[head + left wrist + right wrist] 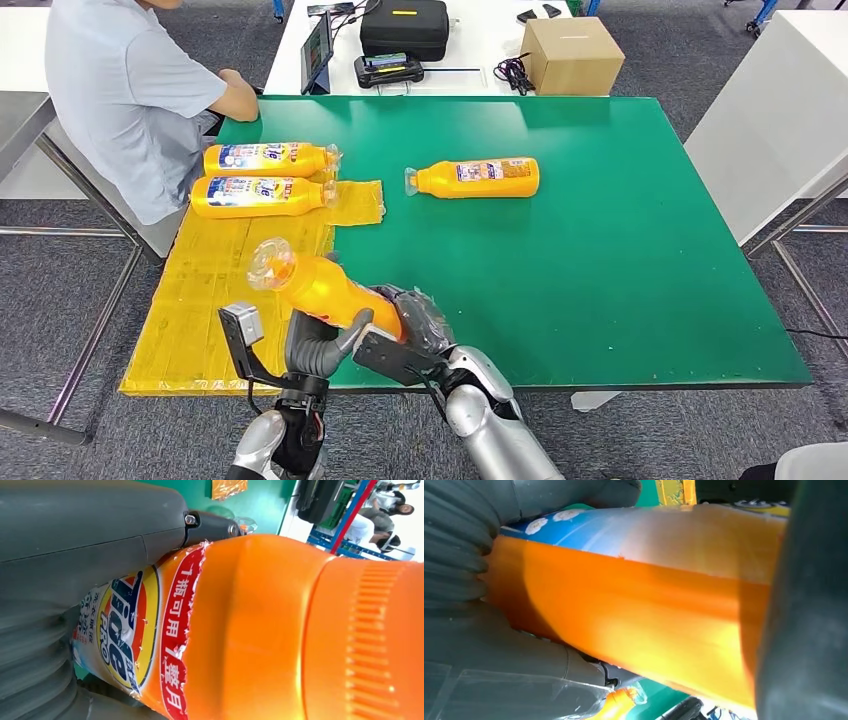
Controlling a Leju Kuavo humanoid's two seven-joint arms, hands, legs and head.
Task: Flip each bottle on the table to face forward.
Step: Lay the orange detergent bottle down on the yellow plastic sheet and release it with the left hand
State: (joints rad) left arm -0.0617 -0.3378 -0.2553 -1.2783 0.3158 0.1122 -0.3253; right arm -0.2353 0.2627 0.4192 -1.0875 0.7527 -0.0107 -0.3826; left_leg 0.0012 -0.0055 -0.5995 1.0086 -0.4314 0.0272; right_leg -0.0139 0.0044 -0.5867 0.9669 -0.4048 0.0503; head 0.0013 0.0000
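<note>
While both hands grip it, one orange bottle (325, 290) hangs tilted above the table's (600, 280) near edge.
Left hand (318, 345) and right hand (415, 325) clasp its lower body; three more bottles lie flat.

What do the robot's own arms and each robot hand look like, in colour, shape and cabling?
Both arms are silver with rounded, glossy shells; the right arm carries thin black cables near the wrist. The left robot hand has thick grey fingers on a black bracket bearing a small grey box. The right robot hand is dark grey under clear plastic film. Wrist views show grey ribbed covers.
</note>
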